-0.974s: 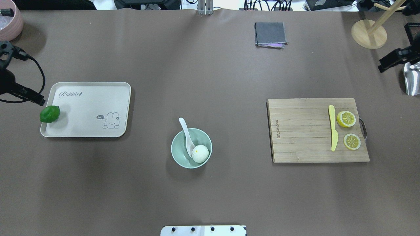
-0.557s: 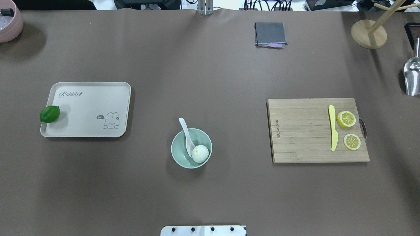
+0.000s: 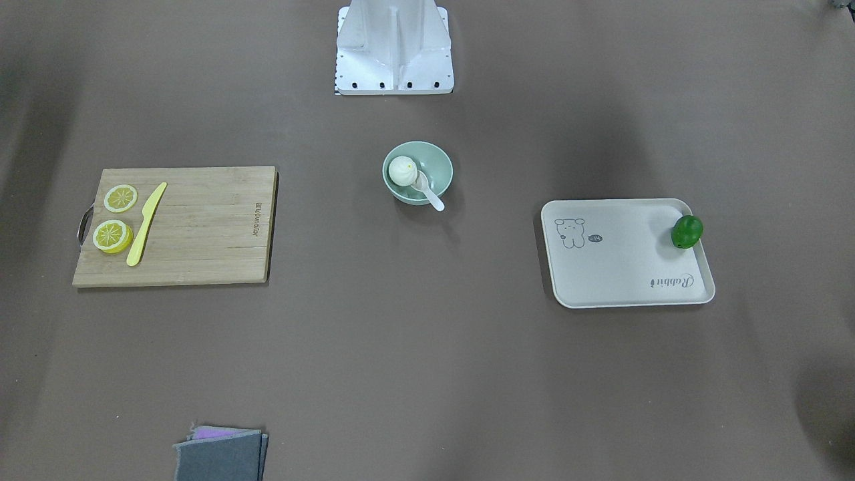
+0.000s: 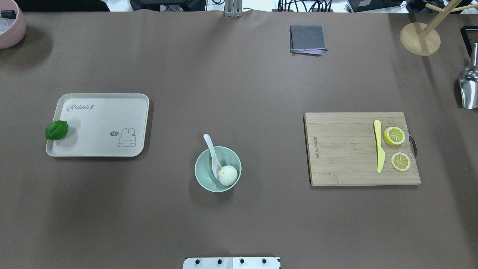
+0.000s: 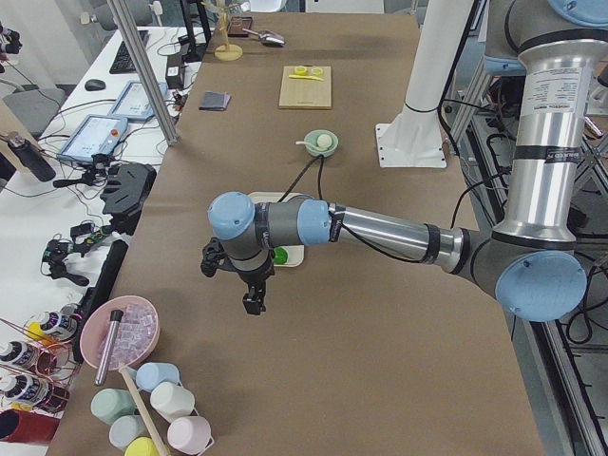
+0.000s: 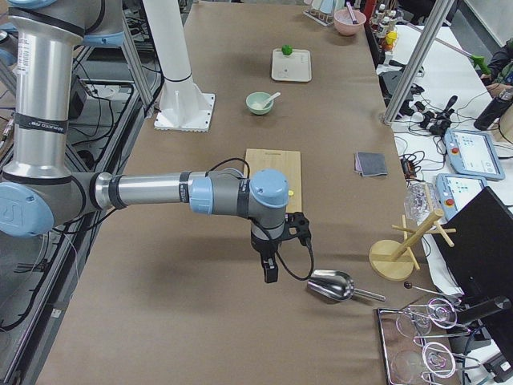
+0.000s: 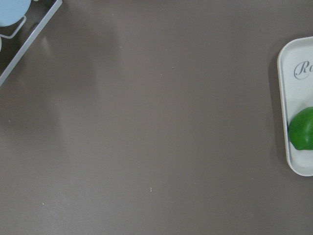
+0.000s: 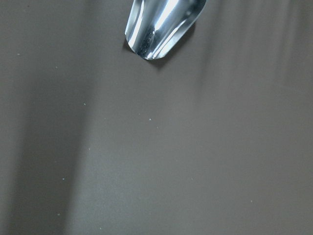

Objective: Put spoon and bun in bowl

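Overhead exterior, bun and spoon inside bowl, handle over rim, left gripper, right gripper far from bowl, neither is gripping.

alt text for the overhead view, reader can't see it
A mint-green bowl mid-table holds a white bun and a white spoon, handle sticking out over the rim. A cream tray with a lime sits left; a cutting board with a yellow knife and two lemon halves sits right.

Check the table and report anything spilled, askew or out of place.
Nothing stands out. The bun and spoon sit in the bowl, the spoon handle leaning out over the rim. The lime rests at the edge of the tray. Nothing is spilled.
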`<act>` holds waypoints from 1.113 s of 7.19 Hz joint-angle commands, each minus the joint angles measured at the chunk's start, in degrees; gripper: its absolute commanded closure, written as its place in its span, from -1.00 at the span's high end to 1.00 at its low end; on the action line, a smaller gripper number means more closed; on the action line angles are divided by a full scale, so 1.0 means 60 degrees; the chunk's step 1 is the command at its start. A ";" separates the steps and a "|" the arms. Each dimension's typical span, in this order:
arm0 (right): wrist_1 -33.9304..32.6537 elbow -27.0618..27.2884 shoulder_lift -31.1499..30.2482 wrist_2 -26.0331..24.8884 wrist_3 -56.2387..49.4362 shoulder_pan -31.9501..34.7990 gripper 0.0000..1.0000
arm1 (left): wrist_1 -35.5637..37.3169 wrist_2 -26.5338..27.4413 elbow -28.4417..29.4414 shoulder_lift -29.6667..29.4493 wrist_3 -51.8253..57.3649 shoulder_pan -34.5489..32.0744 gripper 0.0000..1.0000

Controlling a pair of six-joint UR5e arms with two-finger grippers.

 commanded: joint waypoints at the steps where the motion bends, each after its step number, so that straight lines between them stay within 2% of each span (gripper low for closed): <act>1: 0.0015 -0.0005 -0.0092 0.0235 -0.0012 0.0200 1.00 | -0.0106 -0.0148 -0.0382 -0.0047 0.0075 -0.0041 0.98; 2: 0.0030 0.0097 -0.0092 0.0396 -0.0026 0.0288 1.00 | -0.0194 -0.0061 -0.0588 -0.0033 0.0090 -0.0041 0.98; 4: 0.0015 0.0157 -0.0092 0.1228 -0.0012 0.0318 1.00 | -0.0195 -0.0060 -0.0488 -0.0004 0.0090 -0.0056 0.98; 5: 0.0030 0.0157 -0.0107 0.1334 -0.0055 0.0318 1.00 | -0.0268 -0.0075 -0.0705 0.0286 0.0090 -0.0056 0.98; 8: 0.0030 0.0142 -0.0297 0.1335 -0.0070 0.0303 1.00 | -0.0327 -0.0133 -0.0867 0.0348 0.0090 -0.0056 0.98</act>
